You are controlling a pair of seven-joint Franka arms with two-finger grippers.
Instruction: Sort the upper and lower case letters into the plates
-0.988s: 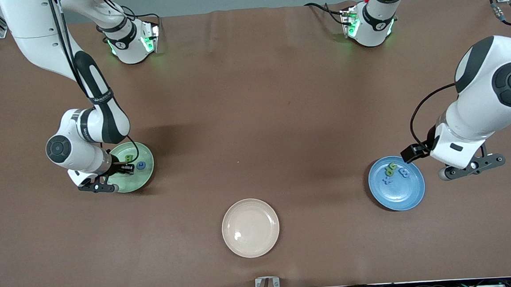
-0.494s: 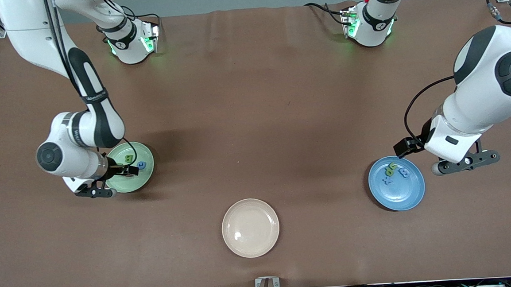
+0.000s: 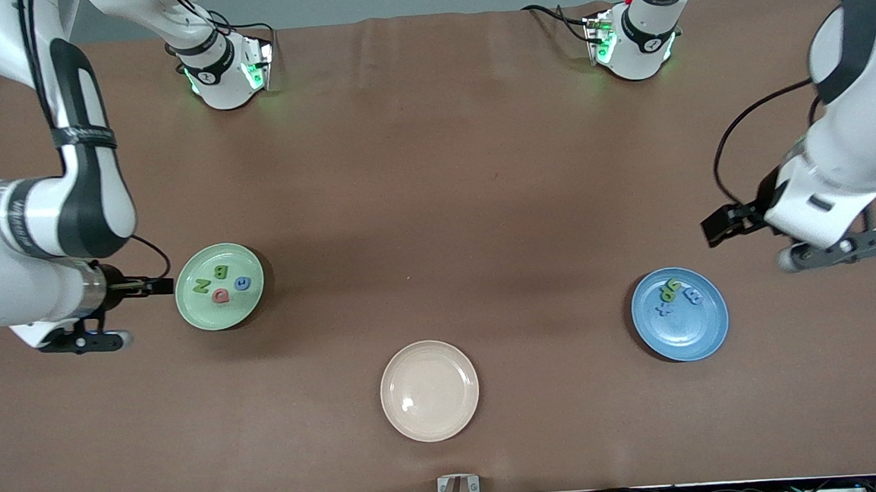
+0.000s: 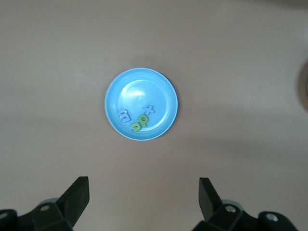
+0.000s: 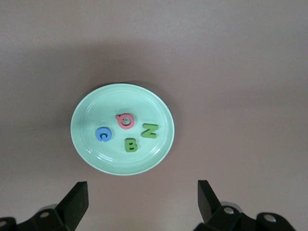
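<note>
The pale green plate (image 3: 206,312) (image 5: 139,98) lies toward the right arm's end of the table. In it are a green B (image 3: 220,272) (image 5: 131,144), a green N (image 3: 201,285) (image 5: 149,130), a pink letter (image 3: 220,296) (image 5: 125,121) and a blue C (image 3: 242,283) (image 5: 103,134). My right gripper (image 3: 79,342) (image 5: 142,202) hangs open and empty over bare table beside that plate. The blue plate (image 3: 687,333) (image 4: 139,91) lies toward the left arm's end and holds green letters (image 3: 670,289) (image 4: 140,122), a pale blue letter (image 4: 123,115) and a blue x (image 4: 149,110). My left gripper (image 3: 841,249) (image 4: 143,195) is open and empty, high beside it.
A cream-beige plate (image 3: 429,390) with nothing in it sits near the front camera's edge at mid-table. The two arm bases (image 3: 226,69) (image 3: 634,40) stand along the table's edge farthest from that camera. Brown tabletop lies between the plates.
My right gripper opened, left the pink letter in the green plate and rose away toward the right arm's end. The left arm also lifted away from the blue plate.
</note>
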